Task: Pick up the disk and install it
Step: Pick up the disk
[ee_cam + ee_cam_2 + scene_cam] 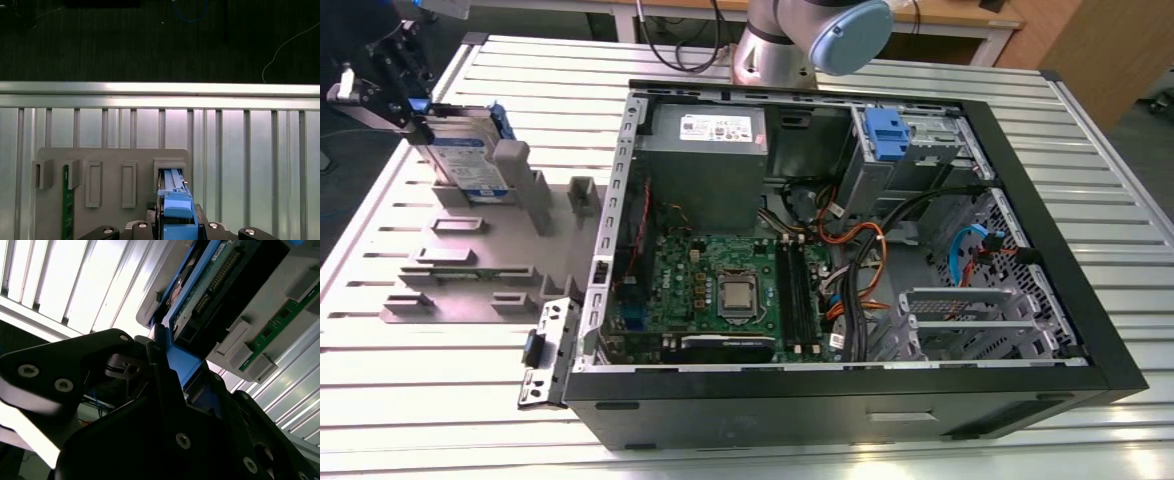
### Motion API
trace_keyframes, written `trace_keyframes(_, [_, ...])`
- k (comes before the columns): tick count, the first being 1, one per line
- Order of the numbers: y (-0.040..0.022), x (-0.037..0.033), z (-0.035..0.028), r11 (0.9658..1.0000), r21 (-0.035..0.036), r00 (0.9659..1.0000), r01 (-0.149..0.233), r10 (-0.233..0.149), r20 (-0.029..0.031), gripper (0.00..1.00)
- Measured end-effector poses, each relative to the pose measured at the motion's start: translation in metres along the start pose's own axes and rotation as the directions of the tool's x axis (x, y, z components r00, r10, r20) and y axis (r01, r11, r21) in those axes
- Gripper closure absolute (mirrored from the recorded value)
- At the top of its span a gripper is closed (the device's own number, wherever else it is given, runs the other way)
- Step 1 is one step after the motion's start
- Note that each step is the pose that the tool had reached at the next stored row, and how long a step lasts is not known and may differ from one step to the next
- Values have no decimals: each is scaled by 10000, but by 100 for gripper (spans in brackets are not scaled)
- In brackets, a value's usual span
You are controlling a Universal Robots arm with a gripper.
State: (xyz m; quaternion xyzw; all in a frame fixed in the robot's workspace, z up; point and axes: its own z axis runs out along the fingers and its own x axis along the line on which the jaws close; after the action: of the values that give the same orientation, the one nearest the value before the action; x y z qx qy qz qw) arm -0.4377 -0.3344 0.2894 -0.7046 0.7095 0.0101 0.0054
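Disk (464, 152) stands on edge in a slot of the grey rack (480, 245) at the exterior view's left of the open computer case (787, 410), with the gripper (177, 220) seemingly clamped on its blue rail, so pick-up looks under way and calls for a straight lift.

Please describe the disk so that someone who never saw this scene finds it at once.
Find the open computer case on the slatted table; at the exterior view's left of it lies a grey holder plate. The disk stands on edge at its far end, the only silver-grey slab with blue rails and a white-and-blue label; the green strip nearby stands upright too.
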Motion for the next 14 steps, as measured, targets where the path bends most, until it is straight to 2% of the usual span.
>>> trace_keyframes(5, [0,0,0,10000,1,10000,-1,1,1,62])
trace_keyframes(6, [0,0,0,10000,1,10000,-1,1,0,55])
trace_keyframes(13, [0,0,0,10000,1,10000,-2,2,0,57])
trace_keyframes(14, [0,0,0,10000,1,10000,-3,3,0,63])
